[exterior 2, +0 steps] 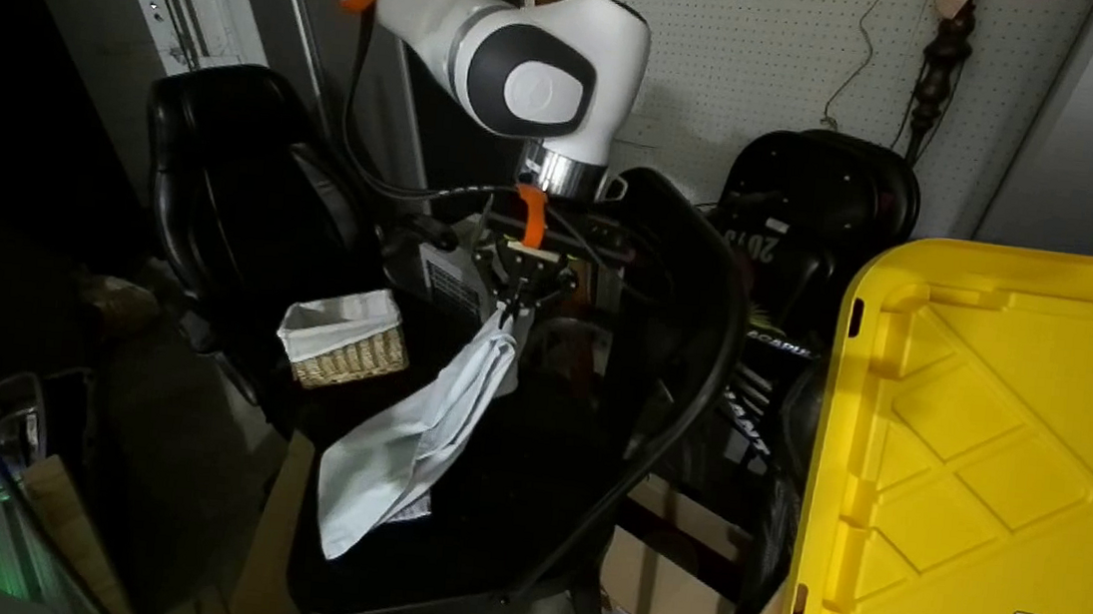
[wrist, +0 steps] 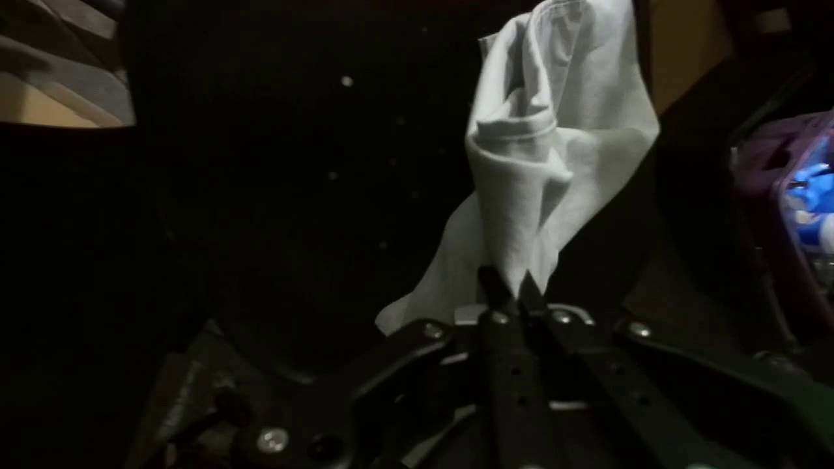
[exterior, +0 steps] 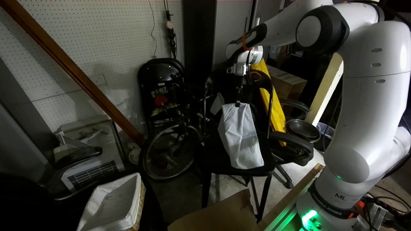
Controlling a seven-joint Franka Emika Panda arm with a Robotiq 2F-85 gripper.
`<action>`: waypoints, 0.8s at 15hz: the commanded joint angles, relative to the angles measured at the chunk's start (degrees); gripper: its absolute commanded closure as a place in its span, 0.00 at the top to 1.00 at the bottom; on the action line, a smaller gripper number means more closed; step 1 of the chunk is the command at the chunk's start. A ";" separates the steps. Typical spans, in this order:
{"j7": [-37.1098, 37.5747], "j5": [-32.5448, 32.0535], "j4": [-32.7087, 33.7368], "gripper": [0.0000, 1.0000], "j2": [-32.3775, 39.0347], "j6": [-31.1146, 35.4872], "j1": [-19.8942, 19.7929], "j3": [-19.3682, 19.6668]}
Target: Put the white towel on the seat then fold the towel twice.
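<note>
Wrist view — tool (wrist: 511, 288) pinched on white towel (wrist: 515, 176); blue items (wrist: 813, 189) in purple bin (wrist: 769, 182); both exterior views — cloth-lined basket (exterior 2: 353, 359).

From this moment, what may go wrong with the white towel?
The white towel could slide off: its lower end is near the edge of the seat. It is also creased and gathered where the end effector pinches it, so on release it might drop in a heap, making neat folding harder.
</note>
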State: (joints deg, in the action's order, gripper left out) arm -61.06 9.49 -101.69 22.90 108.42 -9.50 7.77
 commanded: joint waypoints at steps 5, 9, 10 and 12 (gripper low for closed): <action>15.50 -16.91 -4.97 0.28 1.17 19.20 1.44 0.26; 18.73 -20.02 -7.89 0.48 -0.46 22.55 0.87 -0.89; 18.41 -20.13 -8.59 0.56 -1.62 22.11 0.73 -1.22; 19.45 -20.69 -9.41 0.70 -3.89 19.84 1.13 -1.18</action>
State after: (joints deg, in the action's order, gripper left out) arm -43.83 -8.74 -108.18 23.45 129.33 -8.06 7.29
